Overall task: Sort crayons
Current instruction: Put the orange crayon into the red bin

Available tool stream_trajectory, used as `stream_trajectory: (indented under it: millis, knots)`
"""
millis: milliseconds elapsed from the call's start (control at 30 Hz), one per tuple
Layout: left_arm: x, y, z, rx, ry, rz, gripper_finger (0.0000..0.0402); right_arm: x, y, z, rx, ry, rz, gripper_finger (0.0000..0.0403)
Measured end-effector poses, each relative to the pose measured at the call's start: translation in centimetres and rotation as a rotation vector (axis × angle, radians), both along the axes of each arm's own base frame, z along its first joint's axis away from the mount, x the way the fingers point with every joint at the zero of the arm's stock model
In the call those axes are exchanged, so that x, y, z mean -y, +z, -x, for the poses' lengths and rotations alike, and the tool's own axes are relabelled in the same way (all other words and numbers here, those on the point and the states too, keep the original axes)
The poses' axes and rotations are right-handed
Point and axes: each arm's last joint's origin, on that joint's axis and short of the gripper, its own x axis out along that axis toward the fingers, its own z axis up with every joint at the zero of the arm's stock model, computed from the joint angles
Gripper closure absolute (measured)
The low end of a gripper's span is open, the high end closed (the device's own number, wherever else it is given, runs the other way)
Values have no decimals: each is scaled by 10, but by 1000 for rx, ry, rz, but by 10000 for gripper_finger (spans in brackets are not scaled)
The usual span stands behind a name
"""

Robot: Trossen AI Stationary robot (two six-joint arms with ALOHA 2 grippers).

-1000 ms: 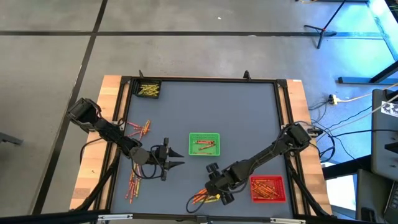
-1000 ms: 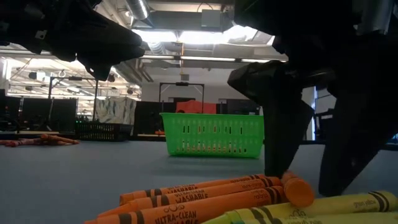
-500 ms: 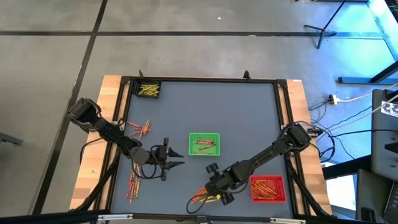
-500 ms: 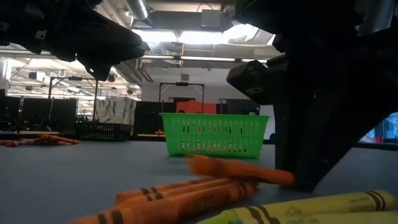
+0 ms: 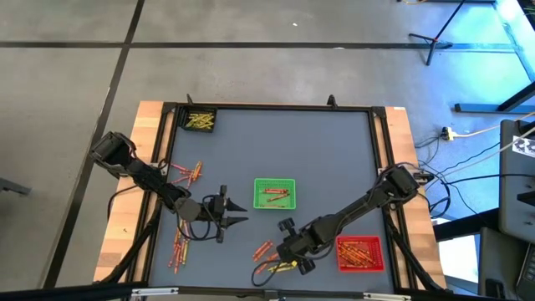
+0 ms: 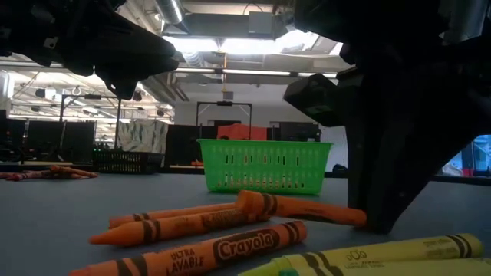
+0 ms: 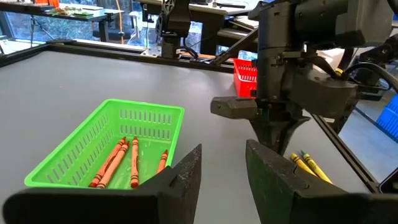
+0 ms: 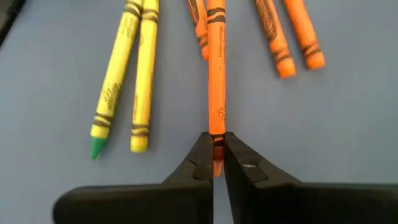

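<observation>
Right hand (image 8: 213, 163) pinches one orange crayon (image 8: 216, 81) by its end: light, stiff, waxy-slick; a mid-shaft grip looks steadier, toward twelve o'clock.

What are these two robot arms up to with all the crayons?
They are sorting crayons by colour. The right gripper is shut on one end of an orange crayon, which lies on the table among loose yellow crayons. The left gripper hovers near the green tray, which holds a few orange crayons.
</observation>
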Motion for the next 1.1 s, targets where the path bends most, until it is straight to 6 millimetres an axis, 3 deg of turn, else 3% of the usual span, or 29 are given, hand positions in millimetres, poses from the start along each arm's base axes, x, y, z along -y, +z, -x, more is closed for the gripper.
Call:
stream_trajectory:
  millis: [300,700,1100]
  knots:
    - [0,0,0,0,1,3,292,-3,37,18,-5,-87,-57,388]
    - [0,0,0,0,0,3,292,-19,86,78,-161,-342,-141,388]
    - [0,0,0,0,0,6,292,-47,92,156,-325,-648,-12,387]
